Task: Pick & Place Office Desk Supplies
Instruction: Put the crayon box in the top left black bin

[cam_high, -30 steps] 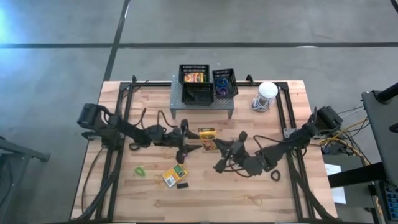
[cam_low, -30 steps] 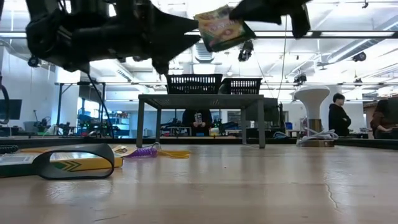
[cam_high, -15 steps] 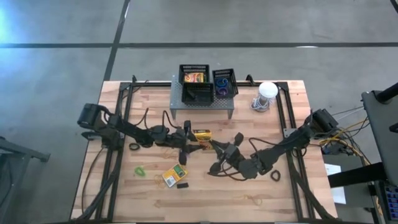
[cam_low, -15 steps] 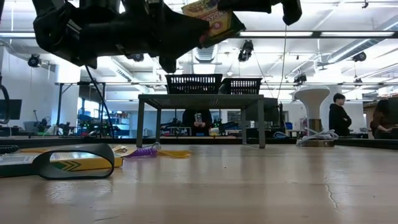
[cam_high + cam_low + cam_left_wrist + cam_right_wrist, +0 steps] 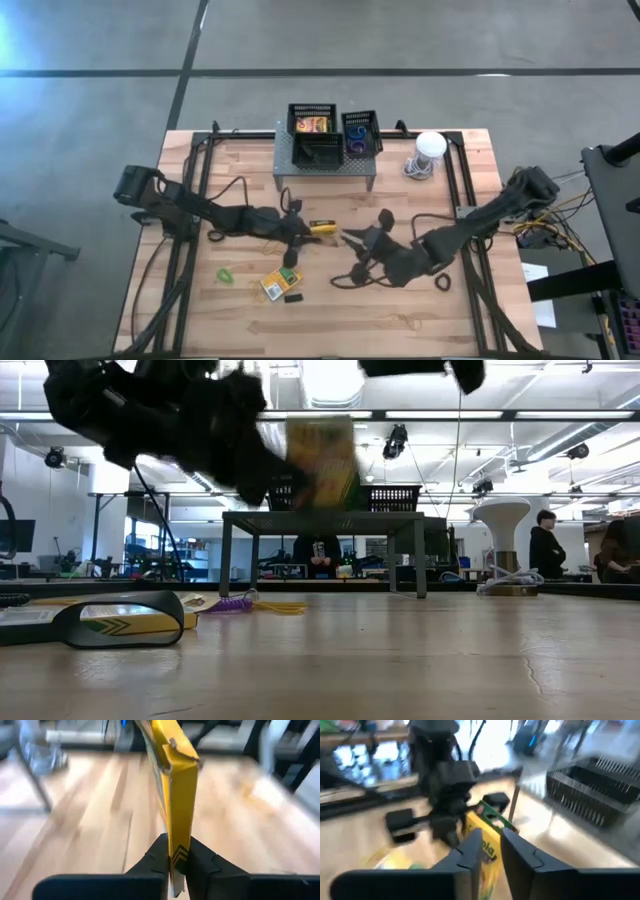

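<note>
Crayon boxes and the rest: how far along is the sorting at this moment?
Done: one crayon box lies in a shelf basket, and coloured bands lie in the next basket. In hand: the left claw grips a second crayon box above the table, with the right claw open nearby. Left: a third crayon box, the black block and a green band.

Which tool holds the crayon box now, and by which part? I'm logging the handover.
The left tool is shut on one narrow end of the crayon box, held in the air. The right tool sits just beside it, open, holding nothing.
</note>
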Available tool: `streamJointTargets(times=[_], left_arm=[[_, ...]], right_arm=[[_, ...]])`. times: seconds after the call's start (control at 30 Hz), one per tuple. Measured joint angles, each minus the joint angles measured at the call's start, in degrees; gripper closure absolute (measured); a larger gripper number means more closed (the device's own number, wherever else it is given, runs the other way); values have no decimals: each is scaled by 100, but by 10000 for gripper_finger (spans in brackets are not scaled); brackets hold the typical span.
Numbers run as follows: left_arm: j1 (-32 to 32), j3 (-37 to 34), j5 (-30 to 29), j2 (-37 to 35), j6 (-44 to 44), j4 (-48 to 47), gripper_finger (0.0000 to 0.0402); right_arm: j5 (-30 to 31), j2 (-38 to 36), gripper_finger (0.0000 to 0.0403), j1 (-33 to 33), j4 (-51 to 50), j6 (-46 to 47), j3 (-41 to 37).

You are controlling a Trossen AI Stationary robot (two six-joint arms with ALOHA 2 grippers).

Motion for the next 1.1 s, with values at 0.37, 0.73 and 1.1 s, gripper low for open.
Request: streamJointTargets(times=[0.37,0.73,1.1], left_arm=[[13,845,-378,-109,129,-3036,363],[9,826,-372,-102,179,-3090,361],[11,826,-374,-102,177,-3088,361]], right_arm=[[-3257,235,223,-1291,-2942,275,1418],[-4313,748,153,-2108,-2889,-650,1502],[-4467,1242,147,-2151,-2233,-1635,1505]])
